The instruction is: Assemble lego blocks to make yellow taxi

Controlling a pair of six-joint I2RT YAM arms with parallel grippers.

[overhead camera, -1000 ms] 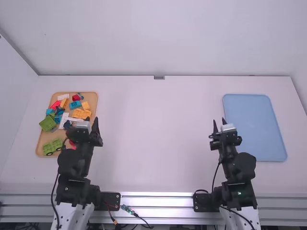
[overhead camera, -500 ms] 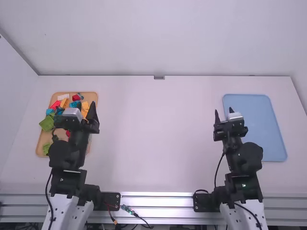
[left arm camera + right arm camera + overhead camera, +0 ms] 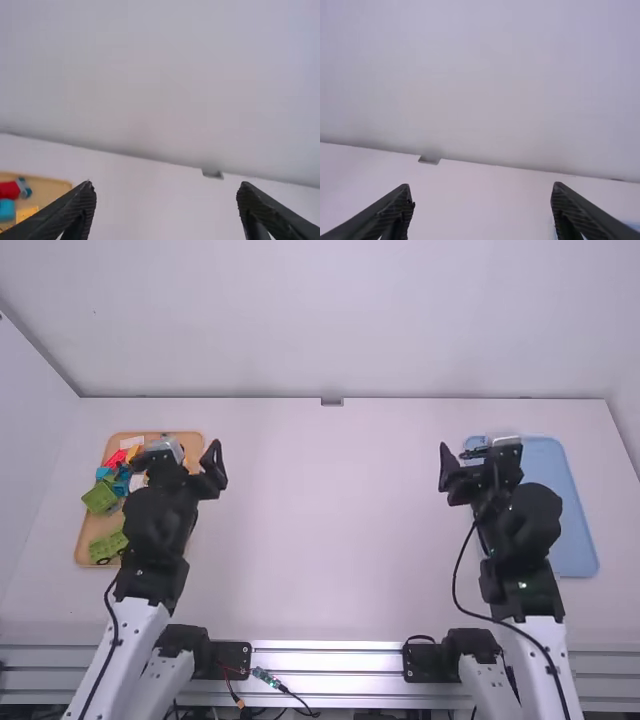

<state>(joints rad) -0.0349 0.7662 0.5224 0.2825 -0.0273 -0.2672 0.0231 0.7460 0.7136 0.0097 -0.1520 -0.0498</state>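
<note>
High view: the left gripper [image 3: 180, 452] shows across part of the wood tray [image 3: 87, 543], its jaws spread wide and empty. Lego blocks lie loose in that tray: green ones [image 3: 100, 498] on its left side, with a red block [image 3: 115, 458], a white block [image 3: 132, 442] and blue ones [image 3: 104, 472] farther back. The right gripper [image 3: 480, 450] is likewise wide apart and holds nothing, overlapping the far left part of the blue tray [image 3: 578, 540].

Left wrist view: two fingers [image 3: 80, 205] stand far apart with white table between them; just beside lies a corner of the wood tray, holding red, blue and yellow pieces [image 3: 26, 214].

Right wrist view: the fingers [image 3: 400, 207] are also well apart, bare table between, near an edge of the blue tray.
</note>
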